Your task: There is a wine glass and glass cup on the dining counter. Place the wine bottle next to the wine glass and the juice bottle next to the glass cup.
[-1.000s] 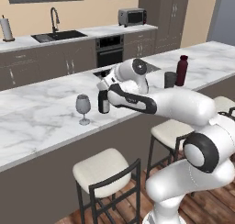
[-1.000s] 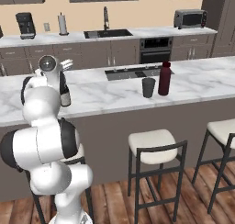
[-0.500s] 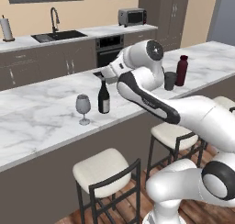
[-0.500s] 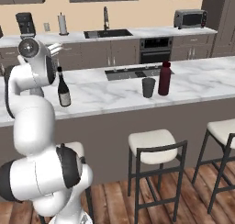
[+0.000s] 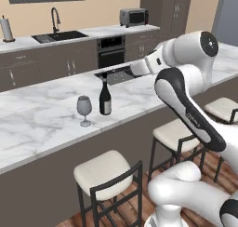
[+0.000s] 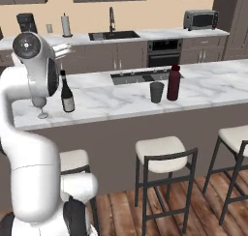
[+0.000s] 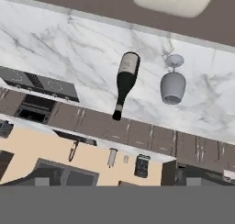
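Observation:
The dark wine bottle (image 5: 105,99) (image 6: 67,94) (image 7: 125,83) stands upright on the dining counter (image 5: 37,123) (image 6: 208,92) (image 7: 55,48), free of any hold. Right beside it is the wine glass (image 5: 84,110) (image 6: 41,105) (image 7: 173,85). My gripper (image 5: 137,69) (image 6: 64,49) hangs above and in front of the wine bottle, well apart from it, open and holding nothing. Further along the counter, a dark red juice bottle (image 6: 173,82) stands next to the grey glass cup (image 6: 156,92); in the left base view my arm hides both.
Cushioned bar stools (image 5: 106,175) (image 6: 164,155) line the counter's front. A cooktop (image 6: 138,76) (image 7: 39,83) is set in the counter behind the cup. The back worktop carries a sink (image 6: 114,35), paper towel roll (image 6: 66,25) and toaster oven (image 6: 200,19).
The gripper has let go of the wine bottle and risen up and back from it. The bottle stays standing beside the wine glass.

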